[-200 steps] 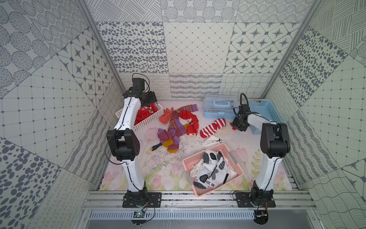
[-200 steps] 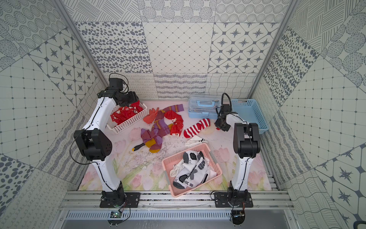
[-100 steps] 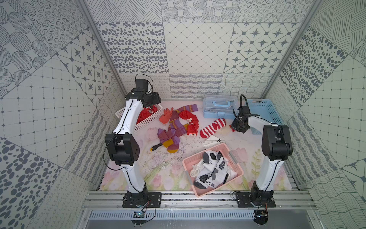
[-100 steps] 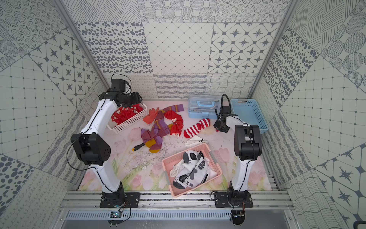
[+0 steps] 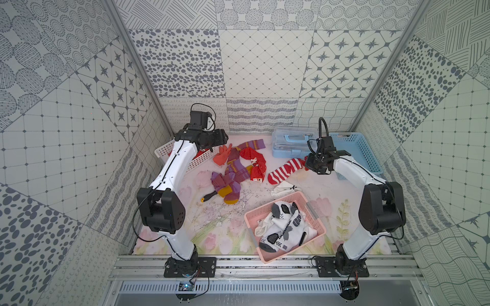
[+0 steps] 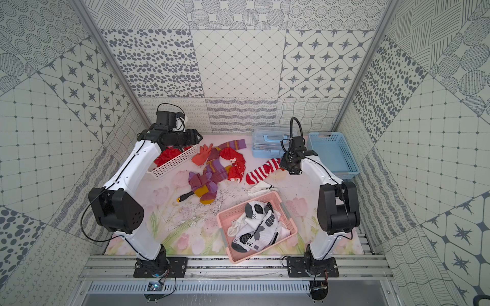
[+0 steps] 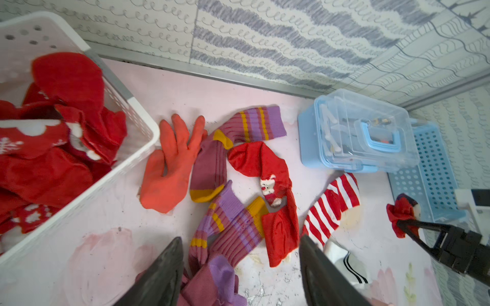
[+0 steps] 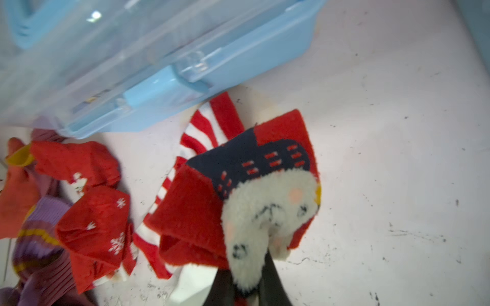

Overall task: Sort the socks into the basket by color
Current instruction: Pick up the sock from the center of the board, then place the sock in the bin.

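My right gripper (image 8: 248,280) is shut on a fuzzy red sock (image 8: 238,185) with a white and navy figure. It holds the sock just above the table beside the red-and-white striped sock (image 5: 283,171). My left gripper (image 7: 240,238) is open and empty, hovering by the white basket (image 5: 201,161) of red socks, above the purple socks (image 7: 233,220). A red snowflake sock (image 5: 256,161) and a white sock (image 5: 283,188) lie on the table. White socks fill the pink basket (image 5: 267,205). The blue basket (image 5: 363,153) holds nothing.
An orange-red glove (image 5: 222,156) lies next to the white basket. A clear blue toolbox (image 5: 291,143) stands at the back, close to my right gripper. A yellow-handled screwdriver (image 5: 210,196) lies by the purple socks. Patterned walls close in the table on three sides.
My right gripper has shut on the fuzzy red sock and shifted slightly left. My left gripper has swung right, from over the white basket toward the sock pile.
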`<action>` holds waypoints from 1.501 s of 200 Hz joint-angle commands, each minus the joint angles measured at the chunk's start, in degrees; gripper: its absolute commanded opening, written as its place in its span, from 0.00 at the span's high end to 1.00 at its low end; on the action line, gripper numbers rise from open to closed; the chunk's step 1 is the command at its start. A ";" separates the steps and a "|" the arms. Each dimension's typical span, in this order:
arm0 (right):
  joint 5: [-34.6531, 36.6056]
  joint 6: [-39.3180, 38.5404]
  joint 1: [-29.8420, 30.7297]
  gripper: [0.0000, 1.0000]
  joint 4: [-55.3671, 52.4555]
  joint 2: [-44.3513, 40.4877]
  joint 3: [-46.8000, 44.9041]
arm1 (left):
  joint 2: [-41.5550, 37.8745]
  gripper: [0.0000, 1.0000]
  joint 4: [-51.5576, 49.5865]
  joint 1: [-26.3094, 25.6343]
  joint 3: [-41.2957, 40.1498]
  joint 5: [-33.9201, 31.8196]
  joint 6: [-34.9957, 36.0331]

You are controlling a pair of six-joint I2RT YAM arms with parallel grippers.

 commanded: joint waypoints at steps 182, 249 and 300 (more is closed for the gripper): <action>-17.17 -3.40 26.07 1.00 7.06 -0.56 12.54 | -3.19 0.32 26.76 -16.39 -16.78 21.34 -18.25; -17.11 -3.14 26.85 1.00 7.15 -0.79 13.08 | -4.76 0.92 25.20 -16.54 -18.55 20.99 -18.19; -16.87 -3.16 26.93 0.71 6.73 -0.71 13.48 | -5.87 1.00 20.65 -16.46 -17.01 17.85 -15.19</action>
